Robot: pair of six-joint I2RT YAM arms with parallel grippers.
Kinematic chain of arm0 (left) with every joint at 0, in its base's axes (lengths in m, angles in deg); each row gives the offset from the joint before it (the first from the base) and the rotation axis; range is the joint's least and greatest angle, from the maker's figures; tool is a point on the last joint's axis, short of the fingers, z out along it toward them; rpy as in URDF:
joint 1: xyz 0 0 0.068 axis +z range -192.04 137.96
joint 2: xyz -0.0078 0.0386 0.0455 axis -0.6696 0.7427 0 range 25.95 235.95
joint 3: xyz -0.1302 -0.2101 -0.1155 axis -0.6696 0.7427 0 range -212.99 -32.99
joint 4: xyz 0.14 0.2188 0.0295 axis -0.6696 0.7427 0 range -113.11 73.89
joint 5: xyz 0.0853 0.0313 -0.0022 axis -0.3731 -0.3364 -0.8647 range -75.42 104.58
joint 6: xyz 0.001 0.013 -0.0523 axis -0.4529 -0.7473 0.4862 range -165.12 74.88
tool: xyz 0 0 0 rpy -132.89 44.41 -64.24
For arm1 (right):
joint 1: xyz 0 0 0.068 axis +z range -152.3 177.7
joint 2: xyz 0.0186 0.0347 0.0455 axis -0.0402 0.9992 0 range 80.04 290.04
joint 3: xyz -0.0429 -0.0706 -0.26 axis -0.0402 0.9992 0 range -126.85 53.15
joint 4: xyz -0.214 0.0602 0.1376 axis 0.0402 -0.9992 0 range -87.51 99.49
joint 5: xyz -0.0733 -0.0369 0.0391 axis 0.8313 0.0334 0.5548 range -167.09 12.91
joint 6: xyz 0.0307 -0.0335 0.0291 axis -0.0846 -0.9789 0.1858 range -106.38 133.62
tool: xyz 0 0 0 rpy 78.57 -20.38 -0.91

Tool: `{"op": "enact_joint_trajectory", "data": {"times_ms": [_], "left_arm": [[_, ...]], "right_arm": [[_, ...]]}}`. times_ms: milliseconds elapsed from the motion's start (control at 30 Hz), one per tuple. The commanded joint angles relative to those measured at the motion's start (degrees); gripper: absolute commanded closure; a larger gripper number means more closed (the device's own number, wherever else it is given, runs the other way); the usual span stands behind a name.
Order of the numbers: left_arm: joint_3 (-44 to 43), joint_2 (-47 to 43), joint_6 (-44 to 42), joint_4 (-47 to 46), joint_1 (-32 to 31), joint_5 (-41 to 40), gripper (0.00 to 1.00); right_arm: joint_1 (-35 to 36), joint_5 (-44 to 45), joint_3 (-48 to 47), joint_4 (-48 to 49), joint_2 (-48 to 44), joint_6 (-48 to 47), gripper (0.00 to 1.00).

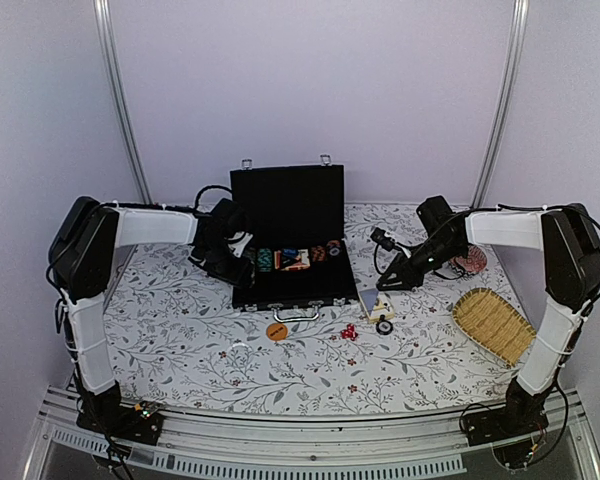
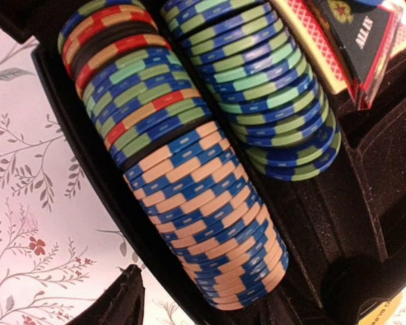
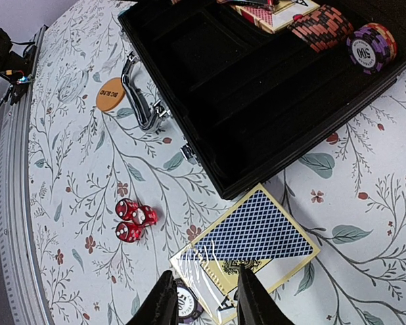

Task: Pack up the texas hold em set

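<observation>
Floral tablecloth (image 3: 74,203) — three dice (image 3: 134,220), three discs (image 3: 110,95)

Bright, even light (soft shadows)

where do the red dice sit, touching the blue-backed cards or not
Apart. The right wrist view shows bare tablecloth between the red dice and the blue-backed cards.

From the right wrist view I can read "BIG BLIND" on the orange disc (image 3: 110,95) lying on the counter (image 3: 74,203), and "500" on the top purple chip (image 3: 371,46) in the case (image 3: 257,101). The left wrist view shows "ALL IN" on a black plaque (image 2: 362,34). The yellow label at that view's bottom corner is illegible.
</observation>
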Motion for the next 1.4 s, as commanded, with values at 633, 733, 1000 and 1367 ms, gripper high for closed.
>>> {"op": "enact_joint_trajectory", "data": {"times_ms": [633, 733, 1000, 1367], "left_arm": [[0.34, -5.82, 0.74, 5.02, 1.24, 3.59, 0.43], [0.2, -7.47, 1.24, 6.01, 0.99, 3.1, 0.43], [-0.62, -15.39, 0.75, 7.94, -4.61, -1.69, 0.45], [4.65, -22.75, -0.13, 2.22, -18.88, -3.62, 0.44]], "right_arm": [[0.19, -1.22, -1.85, -1.43, 1.39, -0.73, 0.68], [0.17, -1.21, -1.92, -1.56, 1.38, -0.73, 0.68], [0.26, -0.79, -2.06, -1.52, 0.71, -0.69, 0.68], [1.08, 5.84, -5.16, -4.78, -4.51, -1.76, 0.6]]}}
